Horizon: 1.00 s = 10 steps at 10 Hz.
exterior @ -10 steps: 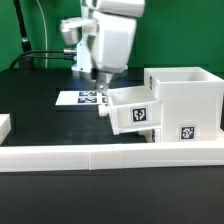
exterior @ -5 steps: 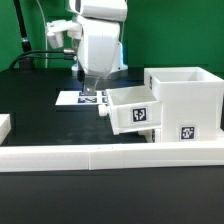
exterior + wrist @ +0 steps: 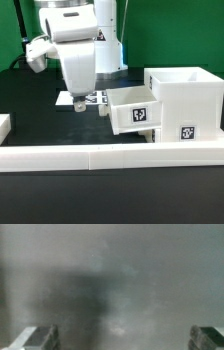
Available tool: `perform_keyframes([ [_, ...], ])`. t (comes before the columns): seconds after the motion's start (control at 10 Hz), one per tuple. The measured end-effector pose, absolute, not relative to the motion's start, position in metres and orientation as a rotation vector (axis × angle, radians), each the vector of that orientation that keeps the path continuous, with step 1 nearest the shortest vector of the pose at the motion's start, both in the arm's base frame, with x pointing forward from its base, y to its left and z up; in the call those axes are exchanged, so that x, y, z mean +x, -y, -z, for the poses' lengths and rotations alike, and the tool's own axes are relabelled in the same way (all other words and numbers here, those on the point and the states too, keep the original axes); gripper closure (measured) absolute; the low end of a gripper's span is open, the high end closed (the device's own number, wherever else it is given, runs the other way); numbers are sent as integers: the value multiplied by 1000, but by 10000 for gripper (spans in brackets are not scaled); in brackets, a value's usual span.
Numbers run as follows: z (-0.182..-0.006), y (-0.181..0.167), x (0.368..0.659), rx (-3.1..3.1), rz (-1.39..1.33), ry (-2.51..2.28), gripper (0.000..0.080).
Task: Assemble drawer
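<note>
The drawer's tall white housing (image 3: 186, 100) stands at the exterior view's right, open at the top, with a square tag low on its front. One shallow tray (image 3: 132, 110) with a tag on its face sticks out of the housing toward the left. My gripper (image 3: 78, 102) hangs over the table left of that tray, clear of it. In the wrist view the gripper (image 3: 122, 340) shows two fingertips (image 3: 36, 339) wide apart, with only blurred grey surface between them. It is open and empty.
The marker board (image 3: 94, 98) lies flat on the black table behind the gripper. A long low white border wall (image 3: 100, 155) runs along the front. A small white part (image 3: 4, 125) shows at the left edge, cut off by the frame.
The arm has swung to the exterior view's left, away from the tray. The tray and the housing have not moved.
</note>
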State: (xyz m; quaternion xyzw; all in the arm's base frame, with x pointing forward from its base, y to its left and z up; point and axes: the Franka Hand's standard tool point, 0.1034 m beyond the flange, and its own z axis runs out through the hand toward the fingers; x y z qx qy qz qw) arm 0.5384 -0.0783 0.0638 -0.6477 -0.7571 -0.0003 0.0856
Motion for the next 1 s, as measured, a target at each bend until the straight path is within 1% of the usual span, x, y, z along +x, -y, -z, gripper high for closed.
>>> perform_keyframes([
  [0.2,-62,74,537,-1926,19,2224,150],
  [1.0,-65,15,546,-2100,-8,2053,150],
])
